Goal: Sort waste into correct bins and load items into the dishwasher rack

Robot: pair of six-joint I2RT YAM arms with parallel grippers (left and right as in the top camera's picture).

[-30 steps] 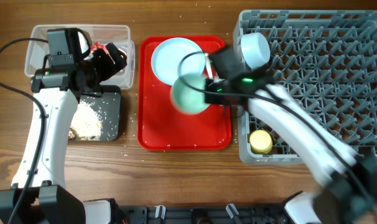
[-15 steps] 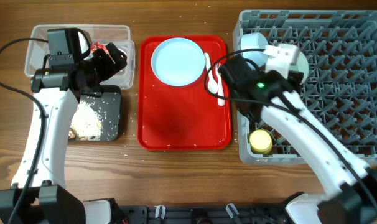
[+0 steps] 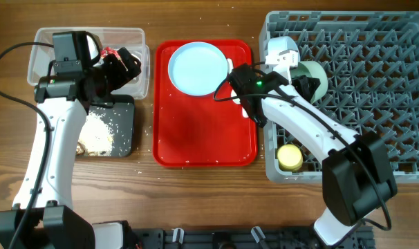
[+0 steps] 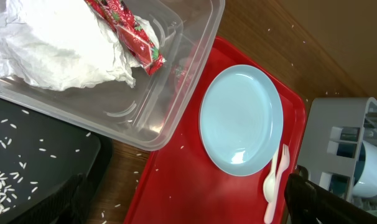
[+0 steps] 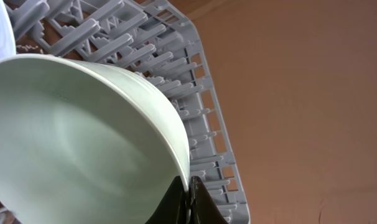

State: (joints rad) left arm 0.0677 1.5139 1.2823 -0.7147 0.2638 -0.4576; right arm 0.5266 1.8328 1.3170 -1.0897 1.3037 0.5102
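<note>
Mint-green bowl (image 3: 313, 75) is tipped on its side over the dishwasher rack (image 3: 375, 104), close beside the pale blue bowl (image 3: 280, 50). The right gripper (image 5: 187, 198) pinches its rim, and we cannot tell whether the bowl touches the pegs. We see the left gripper (image 3: 123, 66) spread wide over the clear tub (image 4: 176, 93) — napkin (image 4: 58, 50) and red wrapper (image 4: 129, 34) inside. The plate (image 3: 194, 67), spoon (image 4: 270, 185) and fork (image 4: 282, 160) lie on the red tray (image 3: 202, 131). The wooden table (image 3: 196, 21) (warm brown) carries stray rice grains.
</note>
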